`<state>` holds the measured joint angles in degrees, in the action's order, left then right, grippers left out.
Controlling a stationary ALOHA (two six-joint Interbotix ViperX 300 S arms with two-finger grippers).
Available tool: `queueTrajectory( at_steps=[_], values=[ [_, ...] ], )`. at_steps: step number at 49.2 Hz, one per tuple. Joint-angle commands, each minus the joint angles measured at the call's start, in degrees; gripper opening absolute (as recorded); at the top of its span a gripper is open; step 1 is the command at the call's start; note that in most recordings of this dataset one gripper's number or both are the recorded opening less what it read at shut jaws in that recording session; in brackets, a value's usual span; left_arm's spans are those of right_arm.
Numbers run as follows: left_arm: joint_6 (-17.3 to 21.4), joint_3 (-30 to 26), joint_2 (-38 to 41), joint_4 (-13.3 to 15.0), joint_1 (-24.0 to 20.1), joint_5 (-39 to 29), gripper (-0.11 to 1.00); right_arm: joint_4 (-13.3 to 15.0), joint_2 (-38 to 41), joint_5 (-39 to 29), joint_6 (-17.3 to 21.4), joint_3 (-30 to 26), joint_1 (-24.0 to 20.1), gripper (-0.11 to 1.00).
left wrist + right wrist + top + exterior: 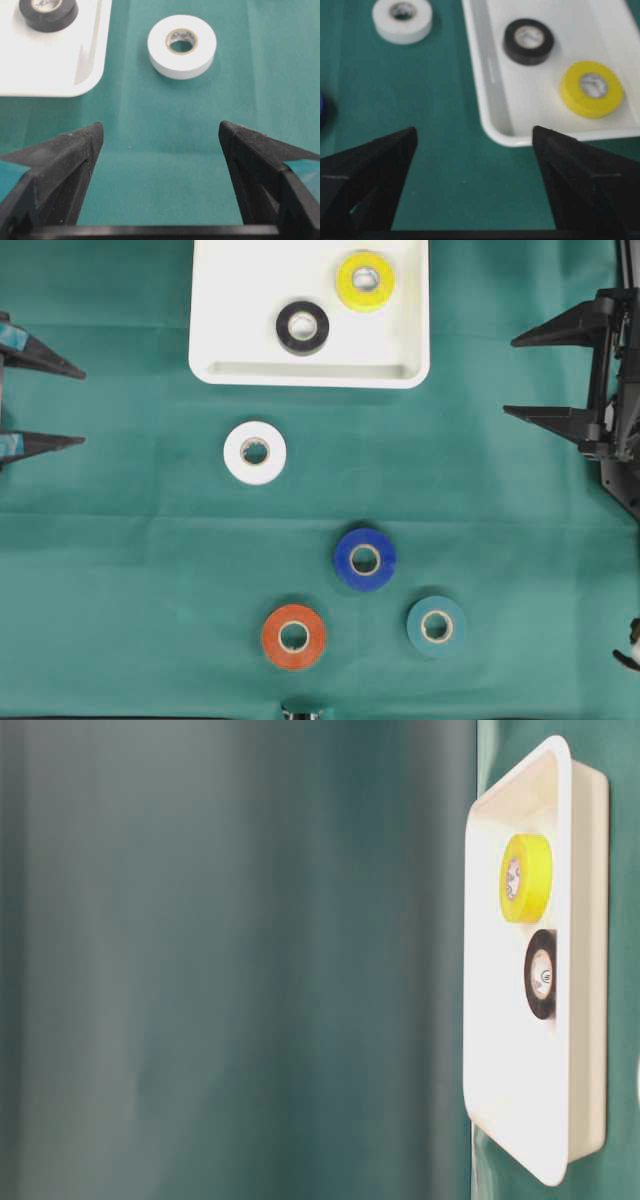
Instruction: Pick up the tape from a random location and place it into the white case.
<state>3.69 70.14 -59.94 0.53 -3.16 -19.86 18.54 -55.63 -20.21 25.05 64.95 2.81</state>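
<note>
The white case (230,300) lies at the top middle of the green cloth and holds a black tape roll (302,327) and a yellow tape roll (365,280). A white roll (255,452) lies on the cloth below the case. A blue roll (364,559), an orange roll (293,637) and a teal roll (436,626) lie lower down. My left gripper (82,406) is open and empty at the left edge. My right gripper (510,376) is open and empty at the right edge. The white roll also shows in the left wrist view (182,46) and the right wrist view (402,20).
The case also shows in the table-level view (490,1020), in the left wrist view (50,60) and in the right wrist view (490,75). The green cloth (130,570) covers the whole table.
</note>
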Motion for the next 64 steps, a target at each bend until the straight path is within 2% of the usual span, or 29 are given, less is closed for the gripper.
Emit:
queueTrajectory(
  at_steps=[1, 34, 43, 52, 64],
  values=[
    [-0.09, -0.7, 0.62, 0.09, -0.09, 0.44, 0.93, -0.09, 0.35, 1.76, 0.09, 0.0, 0.18, 0.9],
    [-0.09, -0.79, 0.53, 0.09, 0.18, 0.7, 0.93, -0.09, 0.09, 1.93, 0.18, -0.44, 0.97, 0.9],
    [-0.26, -0.88, 0.26, 0.18, 3.6, 1.76, 0.93, -0.09, 0.09, 1.32, 0.26, -0.88, 0.97, 0.9],
    [-2.02, -0.97, 0.35, 0.35, 8.26, 2.64, 0.93, -0.09, 0.35, 1.32, 0.26, -1.32, 0.97, 0.89],
    [-4.04, -0.97, 0.62, 0.26, 12.39, 3.34, 0.93, -0.09, 0.7, 1.41, 0.26, -1.32, 0.97, 0.89]
  ],
)
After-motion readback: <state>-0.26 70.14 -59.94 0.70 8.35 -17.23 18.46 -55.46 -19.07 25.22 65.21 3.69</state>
